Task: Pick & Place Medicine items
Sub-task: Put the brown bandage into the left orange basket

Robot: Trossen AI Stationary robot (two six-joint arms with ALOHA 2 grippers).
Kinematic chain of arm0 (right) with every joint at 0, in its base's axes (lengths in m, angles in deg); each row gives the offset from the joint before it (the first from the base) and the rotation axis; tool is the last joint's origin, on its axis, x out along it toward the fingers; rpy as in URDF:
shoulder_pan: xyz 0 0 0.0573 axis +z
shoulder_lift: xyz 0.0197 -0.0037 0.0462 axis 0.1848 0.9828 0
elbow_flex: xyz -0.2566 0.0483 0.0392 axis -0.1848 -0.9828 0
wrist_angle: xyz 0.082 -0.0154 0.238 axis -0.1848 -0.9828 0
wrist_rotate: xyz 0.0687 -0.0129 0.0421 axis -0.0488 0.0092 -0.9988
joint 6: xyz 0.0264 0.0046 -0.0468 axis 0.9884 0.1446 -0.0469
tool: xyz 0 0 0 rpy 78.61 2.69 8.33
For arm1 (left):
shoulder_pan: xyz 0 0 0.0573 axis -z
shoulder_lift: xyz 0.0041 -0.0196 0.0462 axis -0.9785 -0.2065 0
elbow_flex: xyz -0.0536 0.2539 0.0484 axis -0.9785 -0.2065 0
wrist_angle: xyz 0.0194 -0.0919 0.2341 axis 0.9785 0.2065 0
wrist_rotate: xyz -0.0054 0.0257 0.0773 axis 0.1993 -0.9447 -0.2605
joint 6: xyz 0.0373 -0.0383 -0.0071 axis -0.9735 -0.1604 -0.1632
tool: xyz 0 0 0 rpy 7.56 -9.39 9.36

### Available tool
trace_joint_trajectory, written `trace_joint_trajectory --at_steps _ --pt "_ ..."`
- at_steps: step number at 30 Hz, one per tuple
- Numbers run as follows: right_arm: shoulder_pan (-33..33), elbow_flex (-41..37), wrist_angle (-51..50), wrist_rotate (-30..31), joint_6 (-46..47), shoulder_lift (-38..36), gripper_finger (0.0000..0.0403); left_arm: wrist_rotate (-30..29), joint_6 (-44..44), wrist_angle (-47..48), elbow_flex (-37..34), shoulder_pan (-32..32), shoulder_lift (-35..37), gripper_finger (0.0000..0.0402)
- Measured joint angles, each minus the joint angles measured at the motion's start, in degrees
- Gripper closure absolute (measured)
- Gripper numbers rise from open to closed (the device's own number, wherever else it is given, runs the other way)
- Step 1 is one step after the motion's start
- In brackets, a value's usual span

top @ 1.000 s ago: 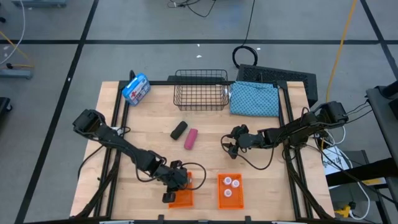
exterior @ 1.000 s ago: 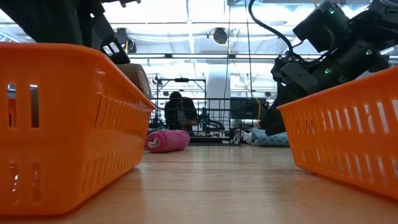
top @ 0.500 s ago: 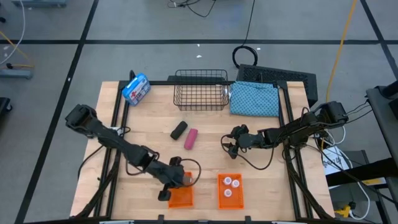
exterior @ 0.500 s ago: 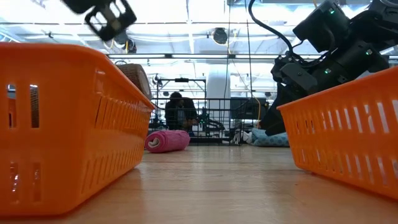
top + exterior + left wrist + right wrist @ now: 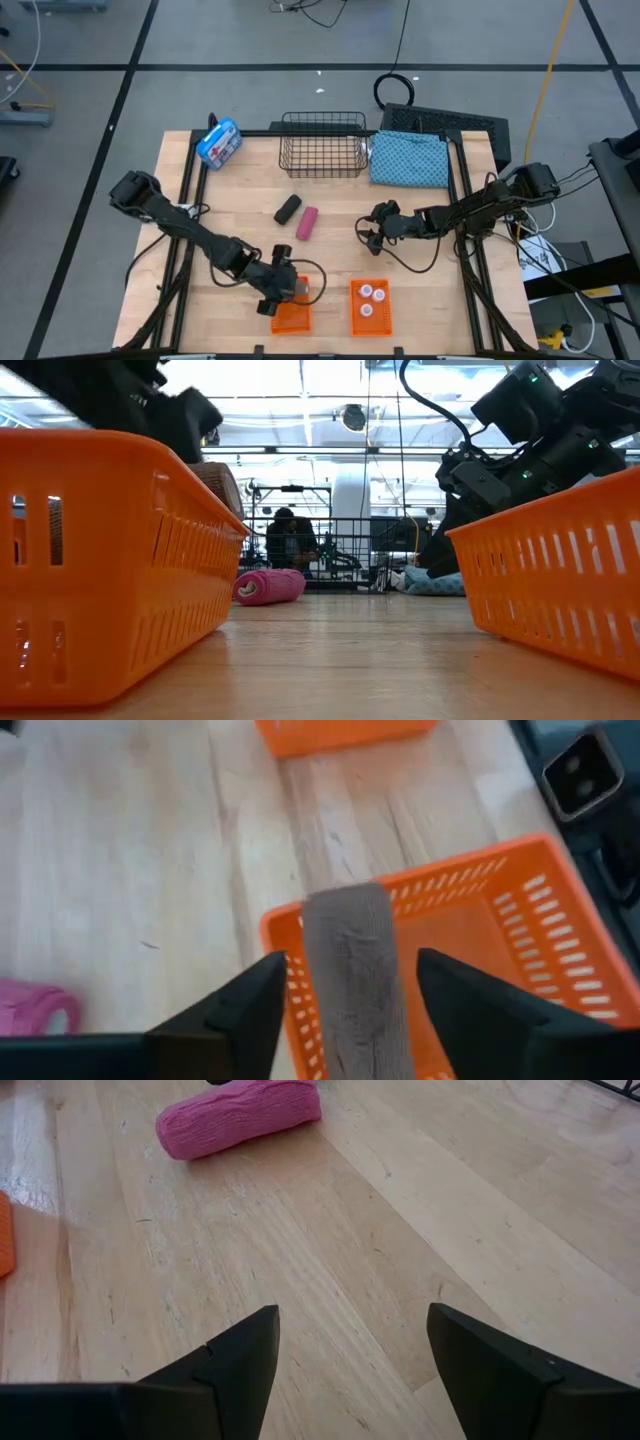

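Your left gripper (image 5: 345, 1010) hangs over the left orange basket (image 5: 545, 935) — jaws parted, the brown piece (image 5: 352, 975) between them. Your right gripper (image 5: 350, 1360) waits near the pink piece (image 5: 238, 1115), jaws wide.

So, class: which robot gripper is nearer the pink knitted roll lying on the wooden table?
Right. The right gripper is beside the pink knitted roll; the left gripper is farther, over the left orange basket.

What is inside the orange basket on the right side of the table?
Three tiny white bottles lie in the right orange basket, seen from above. From table height its wall hides them.
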Motion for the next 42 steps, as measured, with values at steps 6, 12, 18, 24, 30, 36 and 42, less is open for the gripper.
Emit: trace_joint_trajectory --at_steps 6,12,18,24,30,36,42 --pt "0.0 0.0 0.0 0.0 0.1 0.0 0.0158 0.9 0.4 -0.6 0.0 0.0 -3.1 0.0122" --pt "0.0 0.0 0.0 0.0 0.1 0.0 0.0158 0.0 -1.8 -0.8 0.0 -0.6 -3.7 0.0131" --pt "0.0 0.0 0.0 0.0 0.1 0.0 0.0158 0.0 -4.4 -1.4 0.0 -0.6 -3.4 0.0216" --pt "0.0 0.0 0.0 0.0 0.0 0.0 0.0158 0.6 -4.6 -2.6 0.0 -0.6 -3.4 0.0331" --pt "0.0 0.0 0.0 0.0 -0.1 0.0 0.0158 0.4 -4.6 -2.9 0.0 -0.6 -1.4 0.0359" --pt "0.0 0.0 0.0 0.0 -0.1 0.0 0.0158 1.6 -16.7 -3.8 0.0 0.5 1.0 0.0327" --pt "0.0 0.0 0.0 0.0 -0.3 0.0 0.0158 7.3 -45.4 -0.8 0.0 3.7 0.9 0.0338"
